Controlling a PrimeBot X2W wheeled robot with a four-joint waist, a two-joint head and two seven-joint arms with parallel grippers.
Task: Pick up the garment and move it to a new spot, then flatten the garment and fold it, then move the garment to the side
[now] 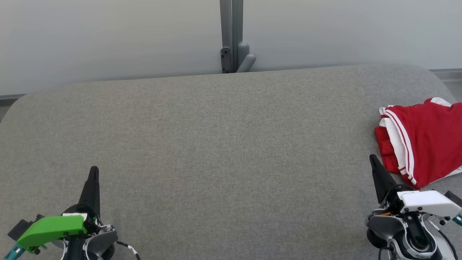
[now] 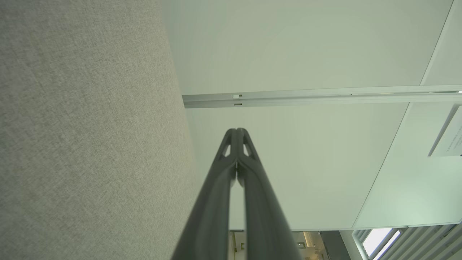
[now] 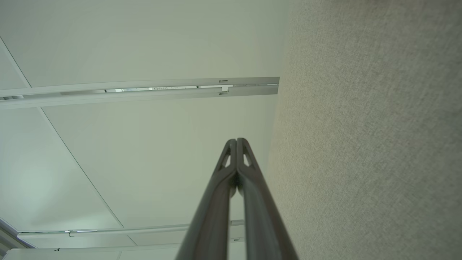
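Counter: grey fabric top, wide, reaching a pale wall
Garment: red with white stripes and trim, folded at the counter's right end
Left claw: mine, at the near left, fingers pressed together on nothing, well apart from the garment
Right claw: mine, fingers pressed together, holding nothing, tip just beside the garment's near edge
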